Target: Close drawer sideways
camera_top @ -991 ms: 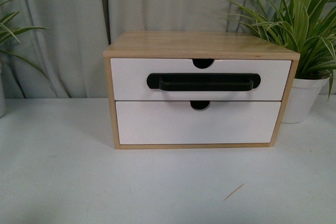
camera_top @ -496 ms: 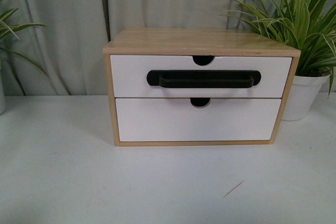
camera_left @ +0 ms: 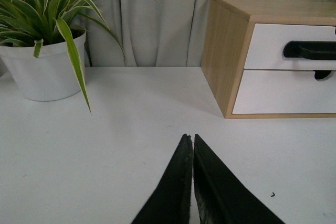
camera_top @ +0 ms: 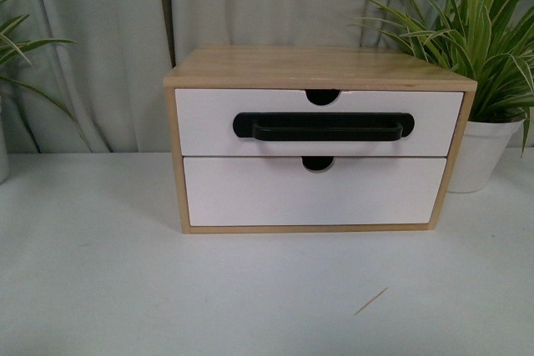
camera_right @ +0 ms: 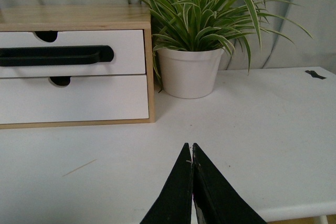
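**A:** Starting with the biggest thing: the desk (camera_top: 100, 289) is carrying a wooden cabinet (camera_top: 317, 67), which is sitting well ahead of both tools. What are you reading in it?

**B:** I'm seeing two white fronts. The drawer (camera_top: 209, 122) with the long black bar handle (camera_top: 324, 127) is the upper one; the plain lower front (camera_top: 313, 198) is sitting under it. From the front, the upper one is looking flush or nearly flush with the frame, so I can't tell how much travel is left.

**A:** How is it going to handle?

**B:** I'm judging it stiff and light, a rigid panel sliding on wood. The painted face is looking smooth, perhaps slippery, so a flat push is likely safer than a pinch. Pressing near the middle, on or beside the handle, should keep it from skewing. The cabinet itself may slide if pushed hard.

**A:** And the tools?

**B:** The left tool (camera_left: 190, 139) is hanging over bare desk with its tips pressed together, pinching nothing, the cabinet ahead and off to its right. The right tool (camera_right: 190, 148) is likewise pressed together and empty, the cabinet ahead to its left, a potted plant (camera_right: 199, 30) straight ahead.
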`<move>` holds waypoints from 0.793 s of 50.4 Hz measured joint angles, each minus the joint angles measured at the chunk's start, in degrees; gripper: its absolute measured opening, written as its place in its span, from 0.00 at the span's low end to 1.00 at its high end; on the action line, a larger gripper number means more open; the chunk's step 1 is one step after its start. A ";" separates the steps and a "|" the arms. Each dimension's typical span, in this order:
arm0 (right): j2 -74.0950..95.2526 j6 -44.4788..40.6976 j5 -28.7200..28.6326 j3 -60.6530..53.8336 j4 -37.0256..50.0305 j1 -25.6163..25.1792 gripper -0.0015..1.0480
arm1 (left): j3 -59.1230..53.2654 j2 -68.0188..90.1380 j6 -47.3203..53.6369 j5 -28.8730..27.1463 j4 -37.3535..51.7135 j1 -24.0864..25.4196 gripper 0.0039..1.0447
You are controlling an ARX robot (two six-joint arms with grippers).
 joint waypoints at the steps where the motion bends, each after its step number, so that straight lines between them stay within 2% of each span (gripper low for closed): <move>1: 0.00 -0.04 0.00 0.00 0.00 0.00 0.03 | 0.00 -0.02 0.00 0.00 0.00 0.00 0.08; 9: 0.00 -0.02 -0.02 0.00 0.00 0.00 0.26 | 0.00 -0.04 0.02 0.00 0.00 0.00 0.32; 11: 0.00 -0.02 -0.02 0.00 0.00 0.00 0.34 | 0.00 -0.04 0.00 0.00 0.00 0.00 0.39; 23: 0.00 -0.02 -0.02 0.00 0.00 0.00 0.89 | 0.00 -0.04 0.02 0.00 0.00 0.00 0.96; 25: 0.00 0.09 -0.02 0.00 0.00 0.00 0.93 | 0.00 -0.04 0.09 0.00 0.00 0.00 0.96; 29: 0.00 0.09 0.00 0.00 0.00 0.00 0.91 | 0.00 -0.04 0.07 0.00 0.00 0.00 0.94; 40: 0.00 0.09 0.00 0.00 0.00 0.00 0.91 | 0.00 -0.04 0.07 0.00 0.00 0.00 0.95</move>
